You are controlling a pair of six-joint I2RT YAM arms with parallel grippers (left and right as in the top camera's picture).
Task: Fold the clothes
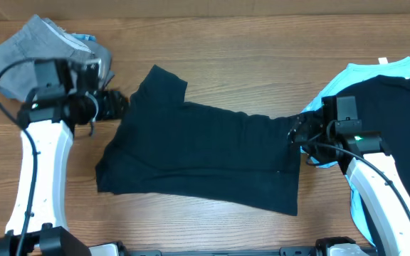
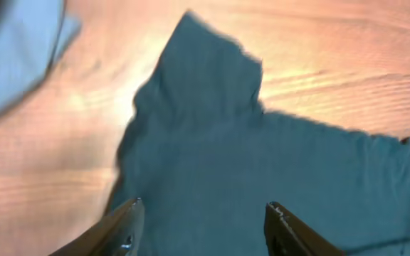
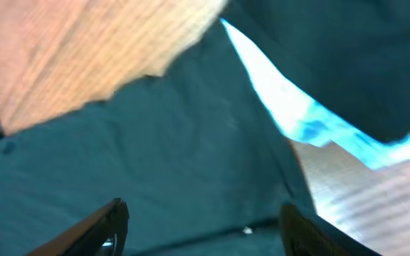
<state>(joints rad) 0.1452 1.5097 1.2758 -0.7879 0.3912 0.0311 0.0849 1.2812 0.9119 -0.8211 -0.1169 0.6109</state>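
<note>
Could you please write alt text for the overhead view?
A dark shirt lies spread on a wooden table, the left claw and right claw at its opposite ends. Grey clothes sit top left, a blue garment right.

One camera looks straight down on the whole table (image 1: 212,28). Each wrist camera sits very close, looking past its fingers (image 2: 116,231) at the dark shirt (image 1: 205,153), which all three see.

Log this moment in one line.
shirt: spread on table | left gripper: open at its edge | right gripper: open at its edge
</note>
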